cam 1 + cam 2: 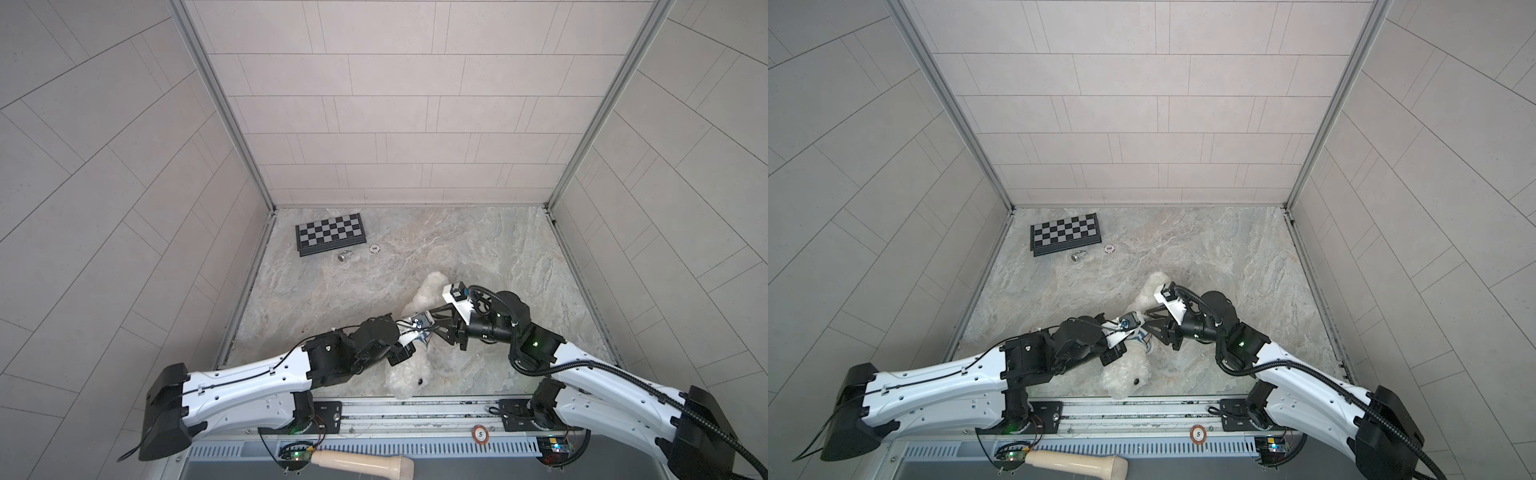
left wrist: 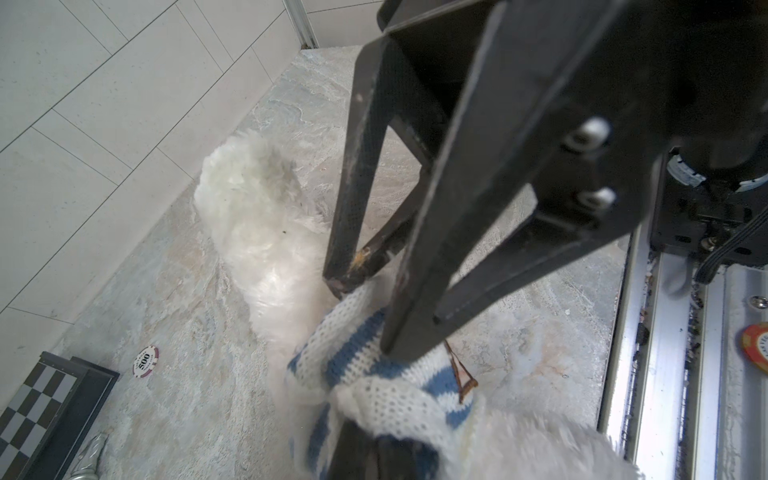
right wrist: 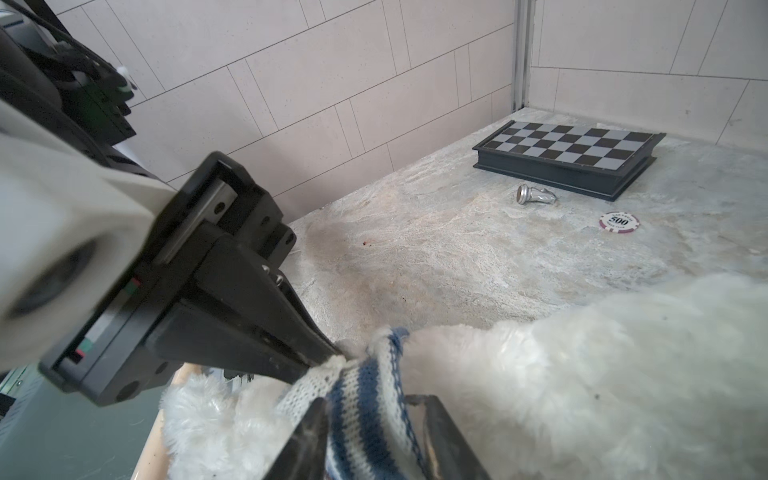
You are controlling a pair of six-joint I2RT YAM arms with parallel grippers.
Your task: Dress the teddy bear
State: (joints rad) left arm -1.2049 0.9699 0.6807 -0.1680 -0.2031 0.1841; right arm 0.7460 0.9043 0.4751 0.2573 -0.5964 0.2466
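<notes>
At front centre, we find shirt (image 2: 374, 386) bunched at bear's (image 1: 405, 382) neck, torso still bare. Left gripper (image 3: 328, 365) clamps shirt; right gripper (image 2: 365, 320) straddles it half-open, hold unclear.

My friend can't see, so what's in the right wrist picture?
The left pincer pinches a blue-and-white striped shirt bunched up on the white teddy bear. Behind lie a chessboard, a silver chess piece and a poker chip.

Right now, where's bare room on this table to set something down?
Free: back right, between the teddy bear and the right wall; also between the chess piece and the left arm. Crowded: back-left corner with chessboard and poker chip; front middle, where the left gripper and right gripper meet at the striped shirt.
</notes>
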